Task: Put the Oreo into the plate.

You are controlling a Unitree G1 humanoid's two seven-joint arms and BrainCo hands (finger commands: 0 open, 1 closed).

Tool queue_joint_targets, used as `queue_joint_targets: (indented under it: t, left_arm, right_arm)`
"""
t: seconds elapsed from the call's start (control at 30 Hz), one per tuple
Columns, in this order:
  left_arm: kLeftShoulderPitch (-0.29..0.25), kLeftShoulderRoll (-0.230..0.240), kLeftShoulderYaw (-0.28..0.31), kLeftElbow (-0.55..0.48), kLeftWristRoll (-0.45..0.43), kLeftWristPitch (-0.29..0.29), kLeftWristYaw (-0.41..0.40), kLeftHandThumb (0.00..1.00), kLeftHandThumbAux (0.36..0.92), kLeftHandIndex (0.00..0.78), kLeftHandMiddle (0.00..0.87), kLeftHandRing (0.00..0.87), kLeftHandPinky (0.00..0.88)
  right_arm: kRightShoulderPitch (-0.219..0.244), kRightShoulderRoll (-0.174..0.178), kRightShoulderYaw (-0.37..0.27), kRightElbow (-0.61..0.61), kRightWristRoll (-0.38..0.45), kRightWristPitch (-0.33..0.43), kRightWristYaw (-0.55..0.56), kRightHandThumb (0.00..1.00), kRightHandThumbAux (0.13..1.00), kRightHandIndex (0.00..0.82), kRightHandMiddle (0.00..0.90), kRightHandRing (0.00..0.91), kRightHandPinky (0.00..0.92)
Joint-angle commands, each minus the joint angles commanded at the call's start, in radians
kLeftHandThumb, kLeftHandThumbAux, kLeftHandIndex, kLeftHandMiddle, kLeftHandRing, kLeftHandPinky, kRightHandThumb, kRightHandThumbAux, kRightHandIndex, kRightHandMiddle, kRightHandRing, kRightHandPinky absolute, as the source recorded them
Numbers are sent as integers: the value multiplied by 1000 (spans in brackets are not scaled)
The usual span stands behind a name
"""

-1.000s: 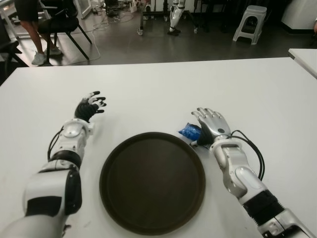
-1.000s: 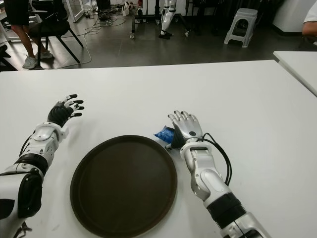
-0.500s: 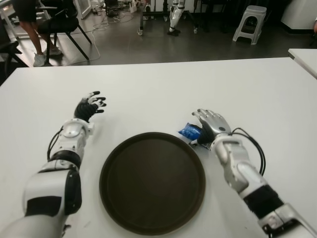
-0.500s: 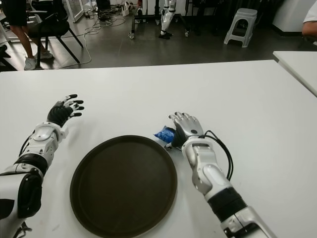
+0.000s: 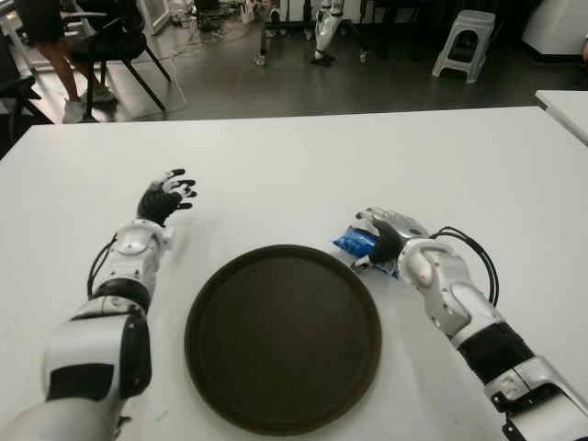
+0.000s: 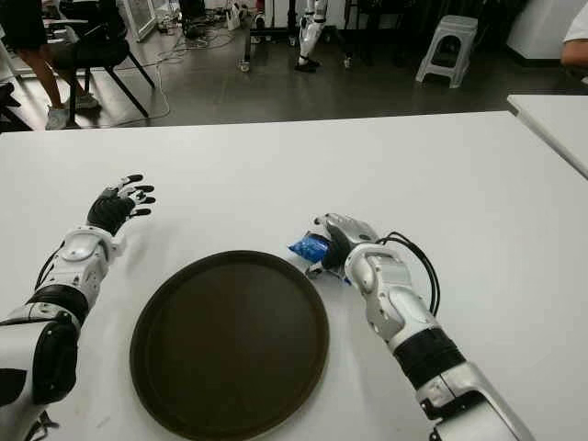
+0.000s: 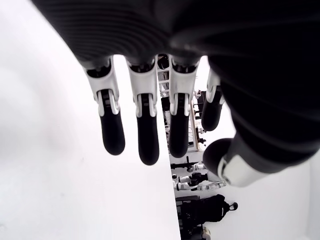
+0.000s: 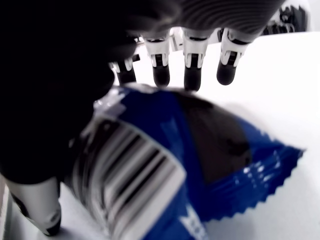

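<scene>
A blue Oreo packet (image 5: 353, 242) lies on the white table (image 5: 312, 165) just beyond the right rim of the round dark brown plate (image 5: 276, 349). My right hand (image 5: 386, 241) has turned onto its side around the packet, fingers curled over its far edge and thumb on the near side. In the right wrist view the Oreo packet (image 8: 210, 150) fills the palm, barcode side up. My left hand (image 5: 163, 197) shows left of the plate with its fingers spread and nothing in it.
The plate holds nothing. Beyond the table's far edge are a dark floor, a chair and a person's legs (image 5: 64, 64) at the far left, and a white stool (image 5: 462, 41) at the far right. Another white table corner (image 5: 565, 101) sits at the right.
My right hand has rolled from palm-down beside the packet onto its side and curled its fingers around the packet. The left hand has not moved.
</scene>
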Motion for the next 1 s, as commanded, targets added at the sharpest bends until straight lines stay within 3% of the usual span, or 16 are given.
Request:
queue_joint_targets:
  t: [0.37,0.73,1.0]
  left_arm:
    - [-1,1,-2,0,1,4,3,43,661,168,266,275,294]
    - [1,0,5,0,-4,-6,-1,48,638,172,263,280,308]
    - [0,1,7,0,-5,-2,-5,31,639,171,259,275,292]
  right_arm:
    - [-28,-5,-4,78,43,-38,-31,0,767,73,96,86,97]
    - [-42,-24,3,90,49,-42,-24,0,746,56,75,58,61]
    - [-15,-59,1,-15,46,-32,26,0,724,160,197,196,215]
